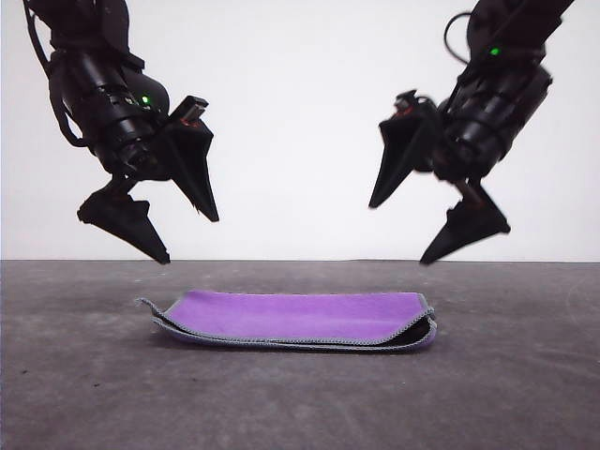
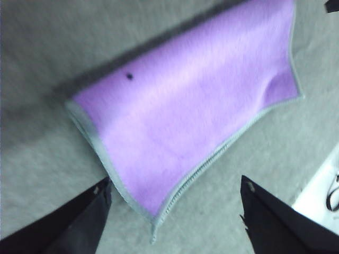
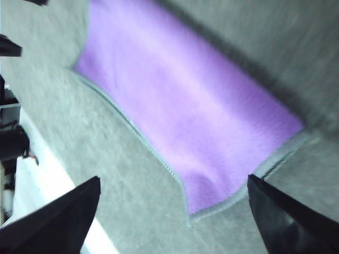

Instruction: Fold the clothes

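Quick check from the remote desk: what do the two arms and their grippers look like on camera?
Both arms are matte black with bulky rounded wrist housings, each showing a small green indicator light. The left gripper and right gripper carry black, wedge-shaped pointed fingers. A black cable loops beside the right arm, and small red details sit near each gripper's base.

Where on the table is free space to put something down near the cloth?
Bare table lies left of the cloth, right of it, and in front of its stitched edge. Above the cloth it is crowded: the left gripper and right gripper hang open there.
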You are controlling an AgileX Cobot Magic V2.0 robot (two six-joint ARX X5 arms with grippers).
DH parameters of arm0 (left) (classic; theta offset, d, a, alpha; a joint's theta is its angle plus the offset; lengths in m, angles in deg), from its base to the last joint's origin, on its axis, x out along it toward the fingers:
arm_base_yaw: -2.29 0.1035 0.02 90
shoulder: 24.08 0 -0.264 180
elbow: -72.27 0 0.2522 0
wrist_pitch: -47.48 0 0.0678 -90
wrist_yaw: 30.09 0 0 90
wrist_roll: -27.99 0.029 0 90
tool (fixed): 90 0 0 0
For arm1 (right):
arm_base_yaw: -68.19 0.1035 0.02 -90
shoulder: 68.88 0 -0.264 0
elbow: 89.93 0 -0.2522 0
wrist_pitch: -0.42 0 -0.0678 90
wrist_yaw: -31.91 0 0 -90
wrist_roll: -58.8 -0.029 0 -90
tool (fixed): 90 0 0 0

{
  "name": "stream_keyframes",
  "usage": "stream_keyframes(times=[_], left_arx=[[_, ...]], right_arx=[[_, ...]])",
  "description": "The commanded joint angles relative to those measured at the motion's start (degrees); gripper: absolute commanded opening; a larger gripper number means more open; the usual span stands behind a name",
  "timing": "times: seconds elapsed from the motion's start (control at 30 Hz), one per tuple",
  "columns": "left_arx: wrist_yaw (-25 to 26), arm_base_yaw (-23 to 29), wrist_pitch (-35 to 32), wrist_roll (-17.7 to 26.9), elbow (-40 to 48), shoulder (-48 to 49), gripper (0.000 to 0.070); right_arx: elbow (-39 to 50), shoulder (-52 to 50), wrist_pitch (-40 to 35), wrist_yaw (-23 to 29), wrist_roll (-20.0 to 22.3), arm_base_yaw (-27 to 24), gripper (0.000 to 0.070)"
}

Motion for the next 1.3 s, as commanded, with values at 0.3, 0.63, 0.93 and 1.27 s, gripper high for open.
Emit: stream_keyframes(times=[0.3,0.63,0.93,1.27], left_arx=[[-8.84,1.06,-5.73,-2.87,-1.29,11.68,0.0483],[-19.07,2.29,-0.76,-2.60,-1.28,19.97,0.0483],[-24.07,6.09,3.43,-1.74,-1.12,20.99,0.0483],[-24.02,8.25,1.98,-2.00,-1.12,20.99,0.0483]], right_arx=[[-1.77,-15.09,-2.35,15.91,-0.78,-0.88,0.0550],[-1.52,-29.60,2.26,26.91,-3.36,-0.86,0.0550],[7.02,-40.53,5.23,32.51,-6.01,-0.55,0.0550],[41.43,-50.68,-25.67,18.33,-16.52,-0.12,0.0550]])
